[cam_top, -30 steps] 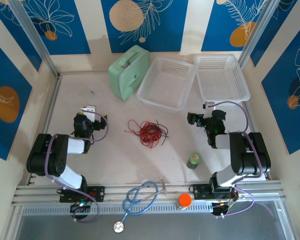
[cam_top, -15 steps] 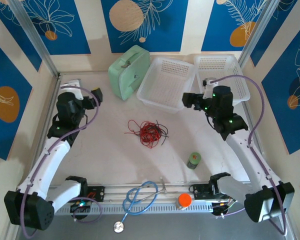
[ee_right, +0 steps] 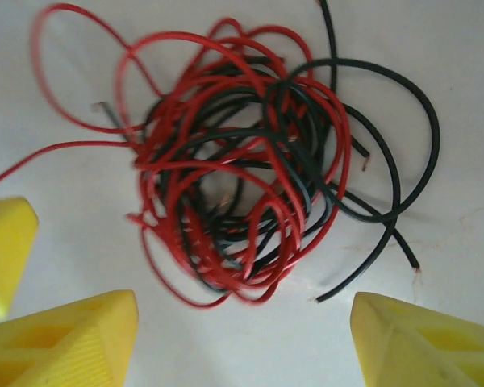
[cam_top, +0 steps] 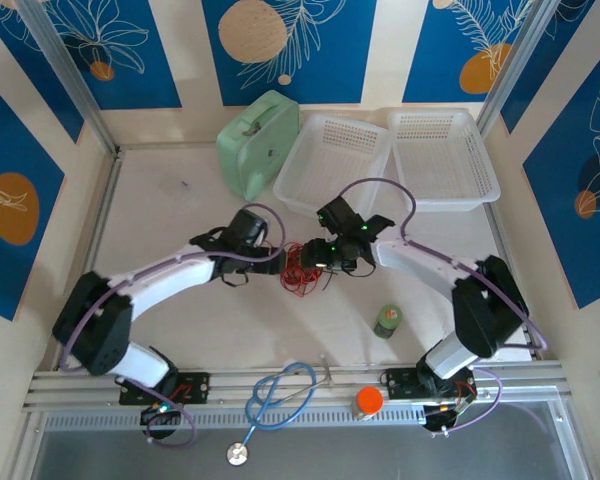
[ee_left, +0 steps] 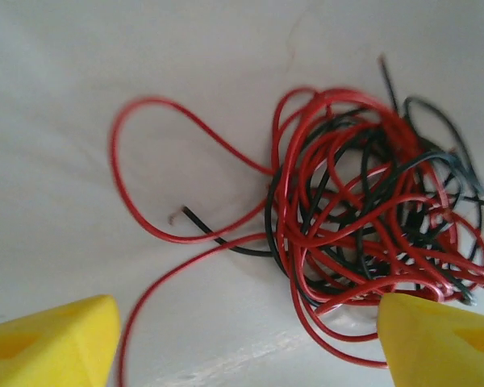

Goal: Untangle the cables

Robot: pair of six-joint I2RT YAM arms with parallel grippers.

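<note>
right wrist: black cable (ee_right: pixel 433 149) loops outside the red cable (ee_right: pixel 157 173)

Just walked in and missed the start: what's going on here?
The left gripper and the right gripper hang over a tangle of red and black cables in the middle of the table, one from each side, jaws open. Nothing is gripped yet; the cables lie knotted together.
</note>
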